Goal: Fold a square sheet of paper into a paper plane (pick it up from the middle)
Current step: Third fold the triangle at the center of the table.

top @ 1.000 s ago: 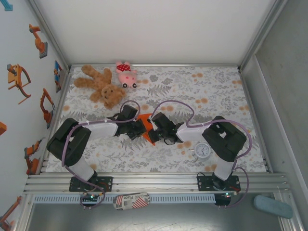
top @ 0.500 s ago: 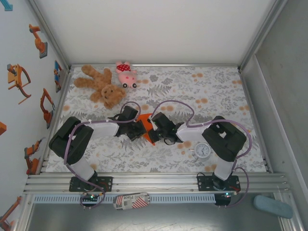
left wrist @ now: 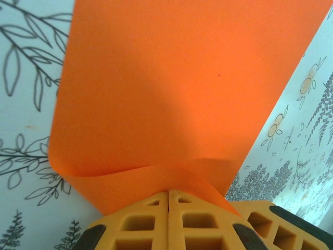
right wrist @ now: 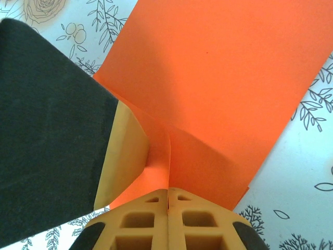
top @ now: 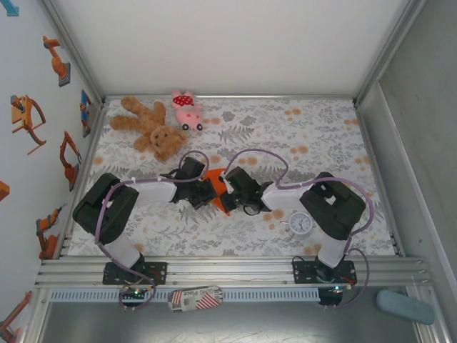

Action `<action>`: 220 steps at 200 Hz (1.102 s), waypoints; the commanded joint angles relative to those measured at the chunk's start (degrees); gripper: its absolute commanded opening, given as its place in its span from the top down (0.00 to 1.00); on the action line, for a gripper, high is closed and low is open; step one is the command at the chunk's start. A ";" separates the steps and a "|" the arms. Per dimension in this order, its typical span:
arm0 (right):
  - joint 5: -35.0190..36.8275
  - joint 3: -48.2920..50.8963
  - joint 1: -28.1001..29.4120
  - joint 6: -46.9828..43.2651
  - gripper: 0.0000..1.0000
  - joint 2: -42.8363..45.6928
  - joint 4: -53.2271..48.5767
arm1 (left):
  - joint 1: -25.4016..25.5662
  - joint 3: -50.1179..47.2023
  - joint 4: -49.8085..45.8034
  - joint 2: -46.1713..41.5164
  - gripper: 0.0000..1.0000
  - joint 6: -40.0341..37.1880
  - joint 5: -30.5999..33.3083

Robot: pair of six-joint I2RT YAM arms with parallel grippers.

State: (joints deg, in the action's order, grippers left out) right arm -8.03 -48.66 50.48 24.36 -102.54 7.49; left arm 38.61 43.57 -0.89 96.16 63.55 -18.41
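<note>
Centre of floral table [top: 321, 136], between 2 arms: square sheet of paper [top: 216, 174], mostly flat, near edge curled up. Jaws of left gripper [left wrist: 168, 194] pinched tight on that curl; those of right gripper [right wrist: 167, 191] clamped on a raised crease.

White walls [top: 214, 43] in an aluminium frame [top: 228, 266] enclose a leaf-patterned tabletop [top: 321, 143], evenly lit.

A brown teddy bear [top: 150, 128] and pink plush pig [top: 187, 109] lie well beyond the left gripper [top: 212, 192]. A small white clock [top: 300, 224] stands right of the right gripper [top: 226, 189], on floral tablecloth [top: 321, 136].
</note>
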 commanded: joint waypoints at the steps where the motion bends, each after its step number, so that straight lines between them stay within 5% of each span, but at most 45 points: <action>1: 1.70 -0.98 -0.38 1.35 1.00 0.00 -3.48 | 0.17 0.46 -4.57 1.90 0.97 -1.23 1.98; 141: 6.71 1.59 -2.96 9.19 0.70 11.90 -8.60 | 0.23 2.82 -6.43 2.76 0.97 -1.94 1.76; 196: -1.28 -0.81 -4.51 14.08 0.70 7.53 -9.90 | 0.22 3.44 -6.67 2.59 0.97 -1.99 1.55; 220: -5.84 0.00 -4.53 15.52 0.80 7.25 -6.27 | 0.23 3.61 -6.70 2.59 0.97 -1.76 1.56</action>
State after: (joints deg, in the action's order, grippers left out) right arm -8.43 -48.12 46.09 37.01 -94.78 -1.23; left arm 38.87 46.48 -4.03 97.69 62.65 -18.44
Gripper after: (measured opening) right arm 0.251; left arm 0.058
